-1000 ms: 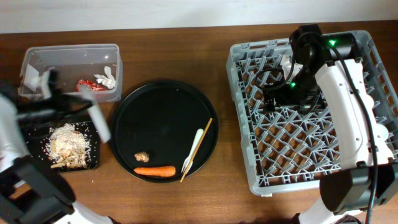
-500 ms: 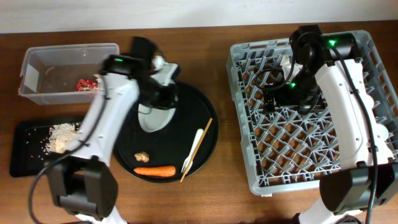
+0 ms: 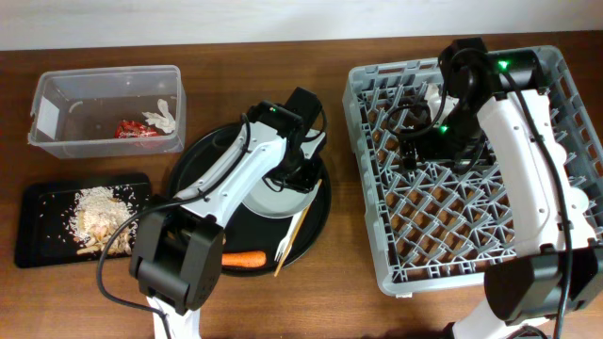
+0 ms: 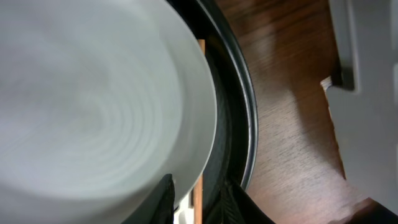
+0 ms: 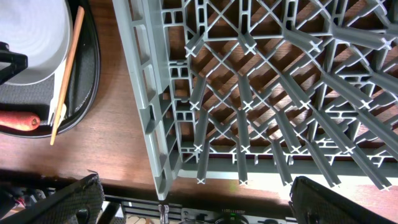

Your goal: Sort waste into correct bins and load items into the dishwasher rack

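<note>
The white plate [image 3: 268, 195] [image 4: 93, 106] rests over the right part of the round black tray [image 3: 203, 188]. My left gripper [image 3: 301, 179] [image 4: 198, 202] is at its right rim. The jaws stand slightly parted, one finger over the plate and the other clear of the rim. An orange carrot [image 3: 237, 258], a cream fork [image 3: 285, 248] and a thin brown stick [image 3: 301, 226] lie on the same tray. My right gripper [image 3: 415, 149] [image 5: 196, 199] hangs wide open and empty over the grey dishwasher rack [image 3: 490, 217] [image 5: 249, 93].
At the far left, a clear tub [image 3: 57, 104] holds a red wrapper [image 3: 132, 130] and white tissue [image 3: 162, 117]. A shallow black rectangular tray [image 3: 38, 226] below it holds pale rice scraps [image 3: 102, 212]. Bare wood separates the round tray from the rack.
My left arm swung from the black rectangular tray at the left over to the round tray, bringing the plate with it. Its jaws have parted a little. The right arm has not moved.
</note>
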You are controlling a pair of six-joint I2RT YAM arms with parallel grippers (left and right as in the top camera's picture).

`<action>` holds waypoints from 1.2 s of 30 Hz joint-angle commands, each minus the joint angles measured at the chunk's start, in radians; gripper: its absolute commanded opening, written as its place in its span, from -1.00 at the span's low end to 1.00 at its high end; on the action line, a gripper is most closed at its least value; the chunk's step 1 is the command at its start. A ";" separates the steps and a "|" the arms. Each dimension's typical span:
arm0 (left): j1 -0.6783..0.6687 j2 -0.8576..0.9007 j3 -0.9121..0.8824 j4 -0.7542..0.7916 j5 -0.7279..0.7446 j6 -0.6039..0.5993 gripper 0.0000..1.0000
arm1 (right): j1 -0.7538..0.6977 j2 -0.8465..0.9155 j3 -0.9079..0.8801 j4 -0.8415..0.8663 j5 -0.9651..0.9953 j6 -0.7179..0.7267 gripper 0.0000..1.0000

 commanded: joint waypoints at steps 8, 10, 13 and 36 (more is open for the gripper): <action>0.219 -0.174 0.115 -0.221 -0.029 -0.002 -0.50 | 0.014 0.002 0.001 0.006 -0.065 -0.008 0.97; 0.326 -0.248 0.115 -0.255 -0.044 -0.001 -0.46 | 0.045 0.002 0.001 0.037 -0.128 -0.008 0.97; 0.459 -0.321 0.115 -0.285 -0.047 0.024 -0.35 | 0.116 0.004 0.001 0.104 -0.179 0.039 0.97; 0.786 -0.380 0.108 -0.322 -0.043 0.024 0.04 | 0.463 0.456 -0.002 0.474 -0.054 0.463 0.57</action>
